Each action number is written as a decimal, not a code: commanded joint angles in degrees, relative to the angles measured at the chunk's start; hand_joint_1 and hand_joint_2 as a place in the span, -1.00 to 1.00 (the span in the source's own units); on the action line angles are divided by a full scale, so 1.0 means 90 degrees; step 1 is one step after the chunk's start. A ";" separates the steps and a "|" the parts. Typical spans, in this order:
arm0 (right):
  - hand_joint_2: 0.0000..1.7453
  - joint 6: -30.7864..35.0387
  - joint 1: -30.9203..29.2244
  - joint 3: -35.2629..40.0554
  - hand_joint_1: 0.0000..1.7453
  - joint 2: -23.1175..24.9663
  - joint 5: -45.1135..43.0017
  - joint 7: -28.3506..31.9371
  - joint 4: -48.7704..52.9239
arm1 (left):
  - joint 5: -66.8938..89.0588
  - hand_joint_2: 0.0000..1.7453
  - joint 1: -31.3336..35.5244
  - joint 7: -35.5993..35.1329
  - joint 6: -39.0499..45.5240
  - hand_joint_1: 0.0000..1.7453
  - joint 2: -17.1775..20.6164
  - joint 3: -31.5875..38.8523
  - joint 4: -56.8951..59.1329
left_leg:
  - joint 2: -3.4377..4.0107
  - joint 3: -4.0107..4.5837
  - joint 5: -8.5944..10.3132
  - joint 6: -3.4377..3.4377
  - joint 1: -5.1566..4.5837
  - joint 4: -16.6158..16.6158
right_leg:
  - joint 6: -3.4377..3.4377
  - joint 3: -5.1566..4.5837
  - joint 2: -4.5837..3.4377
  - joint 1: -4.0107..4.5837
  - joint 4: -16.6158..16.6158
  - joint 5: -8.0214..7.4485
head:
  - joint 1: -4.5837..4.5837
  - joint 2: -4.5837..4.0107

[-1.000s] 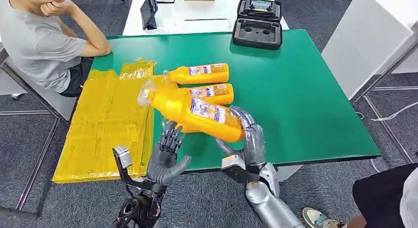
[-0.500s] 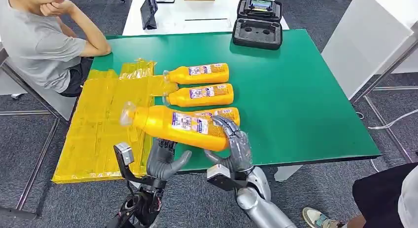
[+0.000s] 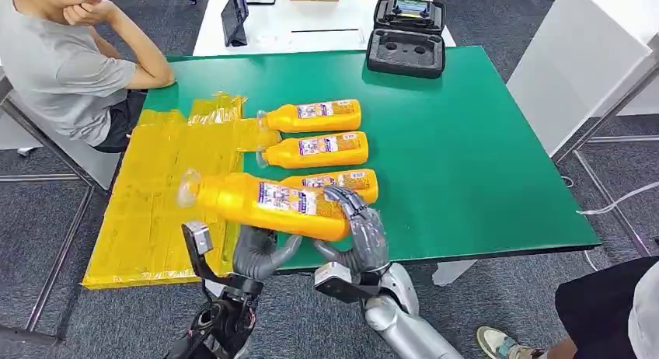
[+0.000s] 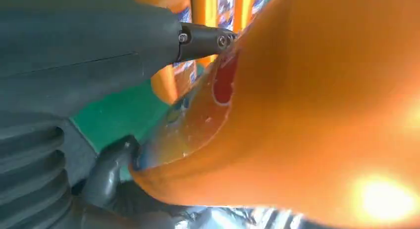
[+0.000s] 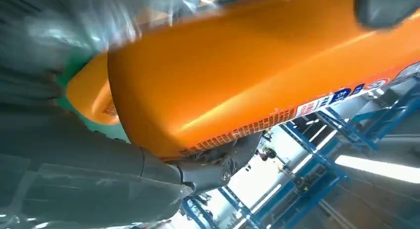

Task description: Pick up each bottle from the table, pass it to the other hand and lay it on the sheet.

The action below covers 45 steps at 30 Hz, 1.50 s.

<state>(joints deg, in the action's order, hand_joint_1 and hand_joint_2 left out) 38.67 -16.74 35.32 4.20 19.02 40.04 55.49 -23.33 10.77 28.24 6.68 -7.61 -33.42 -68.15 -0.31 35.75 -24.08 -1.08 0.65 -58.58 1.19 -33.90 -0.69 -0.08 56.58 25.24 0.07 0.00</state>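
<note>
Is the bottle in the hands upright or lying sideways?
Sideways. The held bottle lies nearly level across the right hand and left hand, cap toward the yellow sheet.

- A lab or test room, set up for robot trials.
- Grey carpet tiles [image 3: 497,297] cover the floor, office-style.
- A green bench [image 3: 466,157] fills the middle of the frame, with a yellow sheet [image 3: 163,196] taped over its left part.
- An open black equipment case [image 3: 406,34] sits at the upper middle.
- A white desk [image 3: 311,25] stands behind it.
- A person [image 3: 62,64] sits watching at the upper left.
</note>
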 commanded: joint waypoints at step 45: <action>1.00 0.0148 0.0390 -0.1378 1.00 0.0335 0.1584 -0.0005 0.0128 | -0.0750 1.00 0.0125 0.0003 0.0064 -1.00 0.0205 0.0042 -0.0415 | 0.0002 -0.0025 -0.0006 0.0003 -0.0003 0.0008 | 0.0000 0.0024 0.0006 -0.0002 -0.0005 0.0007 | 0.0000 0.0000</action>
<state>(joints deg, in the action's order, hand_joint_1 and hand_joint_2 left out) 39.89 -12.27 24.50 7.34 33.20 40.02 57.40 -29.83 10.58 28.63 7.56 -7.30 -33.16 -72.87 -0.31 35.75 -24.07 -1.07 0.65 -58.58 1.19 -33.90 -0.69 -0.08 56.59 25.24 0.07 0.00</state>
